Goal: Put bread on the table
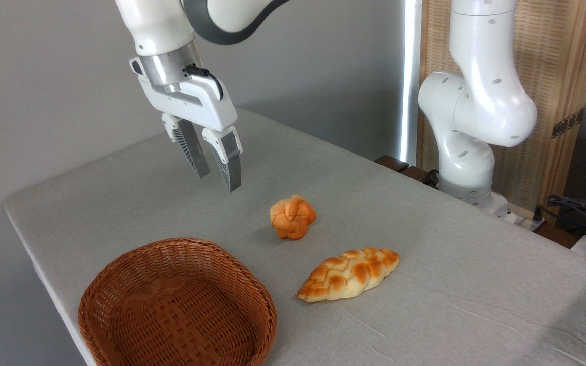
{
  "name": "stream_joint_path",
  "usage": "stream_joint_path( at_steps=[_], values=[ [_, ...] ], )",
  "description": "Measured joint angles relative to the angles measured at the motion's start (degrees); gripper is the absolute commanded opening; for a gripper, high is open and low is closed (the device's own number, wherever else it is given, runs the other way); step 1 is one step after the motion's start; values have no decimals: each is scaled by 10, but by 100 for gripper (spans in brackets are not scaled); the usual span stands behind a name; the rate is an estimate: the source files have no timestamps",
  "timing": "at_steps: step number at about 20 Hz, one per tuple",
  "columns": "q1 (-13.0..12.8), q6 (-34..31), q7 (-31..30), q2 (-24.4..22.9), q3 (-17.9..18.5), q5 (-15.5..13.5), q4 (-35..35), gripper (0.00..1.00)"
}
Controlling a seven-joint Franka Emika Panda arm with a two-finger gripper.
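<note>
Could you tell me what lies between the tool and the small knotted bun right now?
Nothing: in the camera view only bare grey table shows between the open tool, which hangs in the air, and the bun.

Knotted orange-golden bun (293, 217) sits free on grey-clothed table (450, 264), centre of frame. Gripper (217, 182) hangs in air above table, up-left of bun, apart from it; fingers (230, 162) spread with clear gap, nothing between them, tips pointing down. Braided oval loaf (348, 273) lies on cloth just below-right of bun, not touching. Brown wicker basket (176, 305) at lower left, hollow facing up. White arm base (471, 132) at right edge of table.
</note>
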Motion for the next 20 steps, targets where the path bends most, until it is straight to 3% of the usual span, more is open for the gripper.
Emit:
stream_joint_path(
  at_steps=[3,5,7,10,17,20],
  values=[
    [14,4,4,-9,24,17,26,100],
    [29,5,47,-22,40,26,39,100],
    [50,5,93,-34,49,25,46,100],
    [76,3,115,-42,52,12,59,100],
    [79,-5,119,-42,52,10,67,100],
    [66,-33,136,-41,50,10,67,100]
  ],
)
